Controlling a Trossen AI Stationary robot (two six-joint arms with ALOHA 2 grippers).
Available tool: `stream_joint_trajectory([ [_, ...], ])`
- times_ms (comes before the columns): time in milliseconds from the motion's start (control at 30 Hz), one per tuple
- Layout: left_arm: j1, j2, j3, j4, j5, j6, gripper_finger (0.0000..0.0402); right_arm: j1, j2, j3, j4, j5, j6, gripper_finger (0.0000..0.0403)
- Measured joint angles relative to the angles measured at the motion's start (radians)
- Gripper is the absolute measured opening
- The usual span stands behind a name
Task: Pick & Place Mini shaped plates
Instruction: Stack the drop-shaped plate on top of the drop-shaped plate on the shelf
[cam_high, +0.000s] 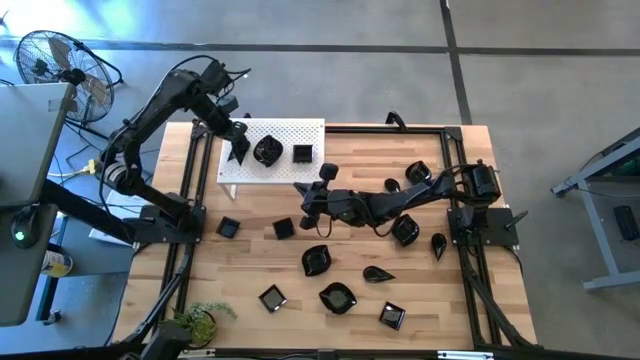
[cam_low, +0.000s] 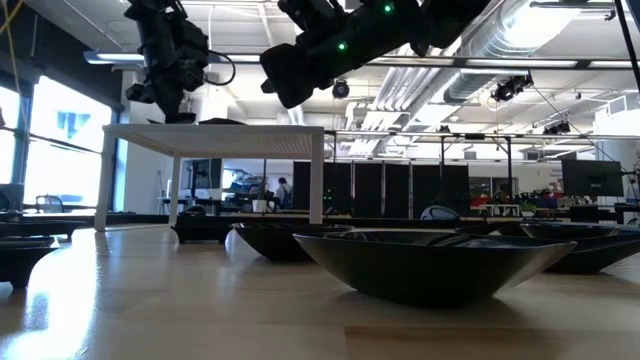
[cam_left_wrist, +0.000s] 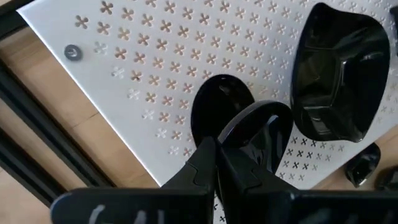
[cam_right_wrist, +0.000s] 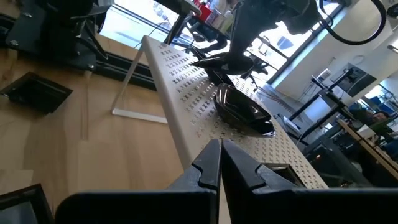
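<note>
- Glossy black mini shaped plates (cam_high: 339, 297) lay scattered over the pale wooden table (cam_high: 250, 255); three sat on the white perforated board (cam_high: 280, 135) at eleven o'clock.
- Level view: a smooth shallow plate (cam_low: 420, 262) filled the foreground.
- Left wrist: the left gripper (cam_left_wrist: 217, 152) pinched a teardrop plate (cam_left_wrist: 224, 112) over the board.
- Right wrist: the right gripper (cam_right_wrist: 219, 155) was closed, empty. No writing was legible.
</note>
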Motion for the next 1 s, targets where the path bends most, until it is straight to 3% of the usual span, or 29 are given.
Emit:
stream_joint_trajectory([
  [300,-0.001,0.0,0.01,-0.057,-0.014,0.038,0.0001,0.0,0.0,0.0,-0.007,-0.032,0.0,0.0001],
  [500,-0.072,0.006,0.098,-0.101,-0.153,0.062,0.0,0.0,0.0,0.0,-0.007,-0.043,0.0,0.0001],
  [733,-0.176,0.1,0.226,-0.176,-0.268,0.11,0.0,0.0,0.0,0.0,-0.006,-0.118,-0.002,0.0001],
  [1000,-0.242,0.145,0.256,-0.175,-0.401,0.23,0.0,-0.001,0.0,0.0,-0.007,-0.162,-0.003,0.0001],
])
